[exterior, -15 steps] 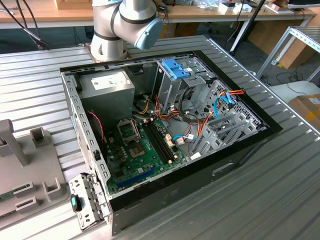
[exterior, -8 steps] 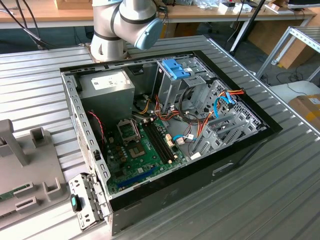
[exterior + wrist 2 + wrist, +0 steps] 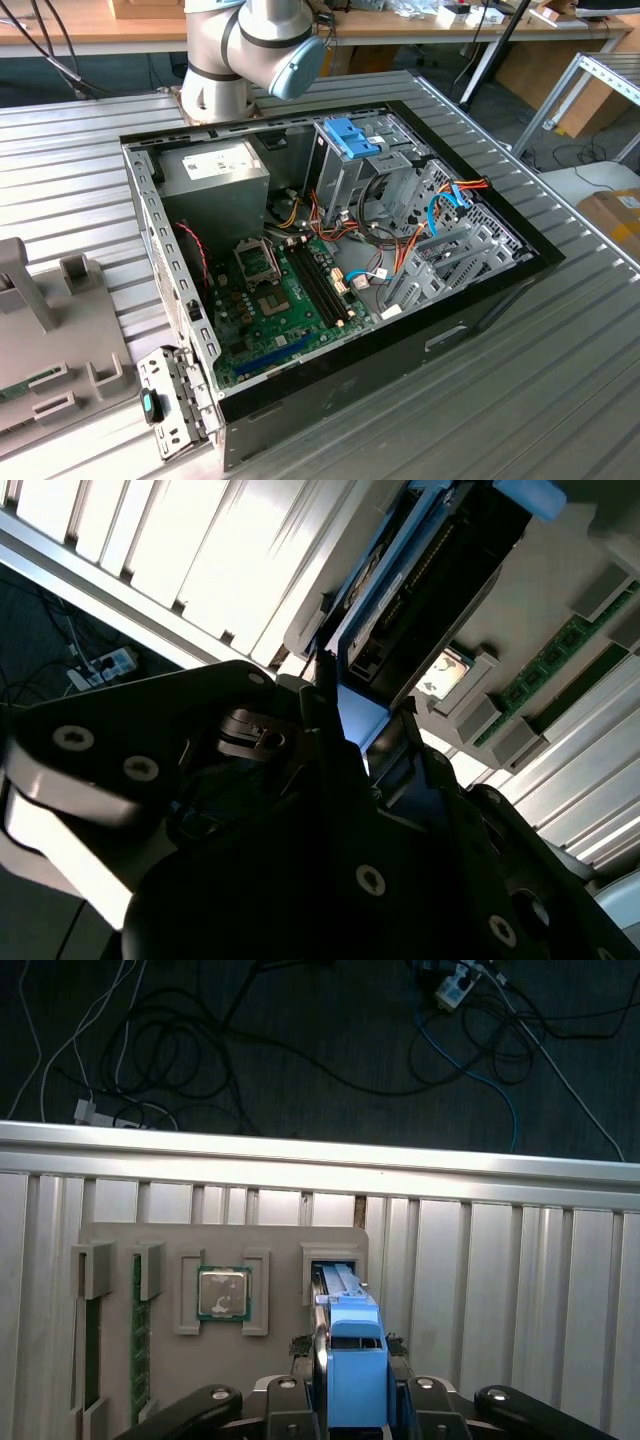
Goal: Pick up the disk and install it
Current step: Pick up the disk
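One disk (image 3: 350,1310), and I have it right under the wrist. It stands on edge in a slot of the grey fixture tray (image 3: 280,1245), blue rail up and blue end tab toward the camera in the first wrist view. The gripper (image 3: 352,1345) is down on it. In the second wrist view the black fingers (image 3: 408,725) press on both sides of the blue tab, so I read the gripper (image 3: 362,715) as clamped on the disk (image 3: 430,600). The dark body of the drive runs away from the fingers into the tray's slot.

Beside that slot I see a processor chip (image 3: 222,1293) in its square pocket. Past the chip, a green memory stick (image 3: 139,1330) lies in a long channel. Both show in the second wrist view too, chip (image 3: 443,672) near the drive and stick (image 3: 555,655) beyond it.

The tray lies on the slatted metal table (image 3: 500,1280), with loose cables (image 3: 200,1050) on the dark floor past the table's edge.

In the exterior view, the tray (image 3: 60,340) is at the exterior view's left of the open computer case (image 3: 300,400). Inside the case, the silver drive cage (image 3: 345,175) carries its blue clips (image 3: 352,138). The arm (image 3: 225,60) rises at the far side of the case.
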Available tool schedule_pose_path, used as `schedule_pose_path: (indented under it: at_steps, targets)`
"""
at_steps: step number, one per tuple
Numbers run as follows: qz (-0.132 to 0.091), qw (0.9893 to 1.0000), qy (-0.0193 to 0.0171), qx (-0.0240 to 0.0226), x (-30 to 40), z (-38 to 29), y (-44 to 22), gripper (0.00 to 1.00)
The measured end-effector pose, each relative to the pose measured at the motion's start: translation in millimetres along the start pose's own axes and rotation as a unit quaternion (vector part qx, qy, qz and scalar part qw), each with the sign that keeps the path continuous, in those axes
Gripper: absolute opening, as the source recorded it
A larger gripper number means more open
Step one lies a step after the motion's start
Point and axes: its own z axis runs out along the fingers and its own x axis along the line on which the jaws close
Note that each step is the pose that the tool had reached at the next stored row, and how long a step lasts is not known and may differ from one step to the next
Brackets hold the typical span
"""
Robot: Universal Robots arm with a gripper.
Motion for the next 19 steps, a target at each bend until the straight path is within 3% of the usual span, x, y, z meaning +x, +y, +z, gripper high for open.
schedule_pose_path:
  at_steps: [19]
  targets:
    - [0.000,1.0000,-0.0003,0.0000,-0.1,-3.8,0.1,0.36]
